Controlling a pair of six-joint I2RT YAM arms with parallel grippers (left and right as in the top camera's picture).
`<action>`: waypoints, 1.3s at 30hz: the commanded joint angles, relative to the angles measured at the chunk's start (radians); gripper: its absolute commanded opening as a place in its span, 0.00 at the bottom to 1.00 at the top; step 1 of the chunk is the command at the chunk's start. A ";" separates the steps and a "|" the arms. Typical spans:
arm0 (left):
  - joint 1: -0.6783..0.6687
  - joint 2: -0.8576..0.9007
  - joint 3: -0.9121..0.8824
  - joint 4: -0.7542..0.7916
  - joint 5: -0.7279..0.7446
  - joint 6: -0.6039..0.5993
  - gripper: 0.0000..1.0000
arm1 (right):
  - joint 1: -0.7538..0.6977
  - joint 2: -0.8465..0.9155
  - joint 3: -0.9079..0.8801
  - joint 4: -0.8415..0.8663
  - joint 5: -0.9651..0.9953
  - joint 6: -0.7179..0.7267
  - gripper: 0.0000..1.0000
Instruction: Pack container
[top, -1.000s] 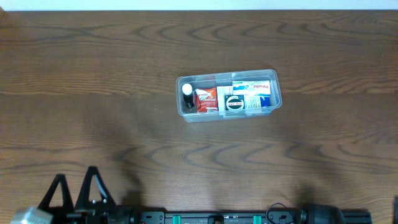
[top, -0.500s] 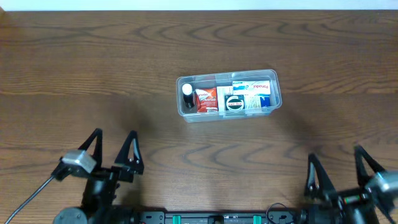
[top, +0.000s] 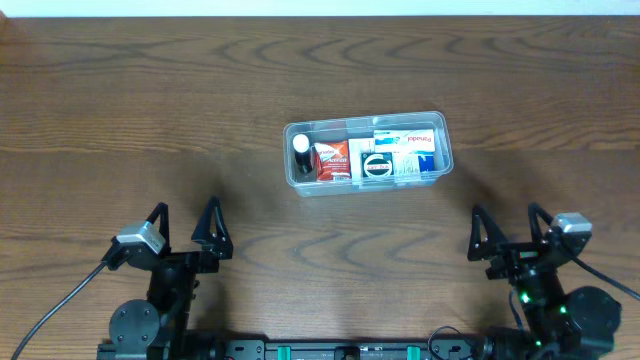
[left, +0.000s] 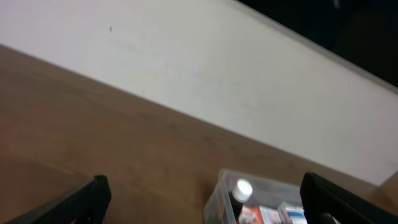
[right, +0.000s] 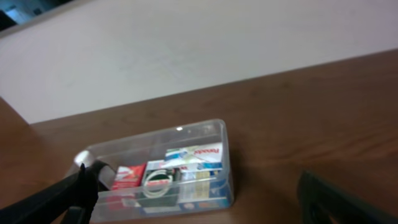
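The clear plastic container (top: 367, 153) sits on the brown table, right of centre. Inside it stand a dark bottle with a white cap (top: 301, 152), a red box (top: 332, 160), a black-and-white round item (top: 377, 166) and white-and-blue boxes (top: 408, 150). My left gripper (top: 184, 232) hangs open near the front left, well short of the container. My right gripper (top: 508, 232) is open at the front right, also apart from it. The container (left: 261, 202) shows at the bottom of the left wrist view, and the container (right: 158, 168) also shows low in the right wrist view. Both grippers hold nothing.
The wooden table (top: 150, 120) spreads around the container. A white wall (left: 186, 68) rises beyond the far table edge. The arm bases and a black rail (top: 350, 350) run along the front edge.
Both arms have moved lower and reached forward over the table. The grippers stayed open. The container and its contents have not moved.
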 joint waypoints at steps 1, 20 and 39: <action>-0.002 0.003 -0.042 0.063 -0.016 0.024 0.98 | 0.009 -0.001 -0.067 0.060 0.008 0.026 0.99; -0.002 0.014 -0.332 0.553 0.158 0.120 0.98 | 0.010 -0.001 -0.271 0.391 -0.062 0.033 0.99; -0.002 0.025 -0.332 0.443 0.148 0.185 0.98 | 0.009 0.003 -0.409 0.409 -0.077 0.032 0.99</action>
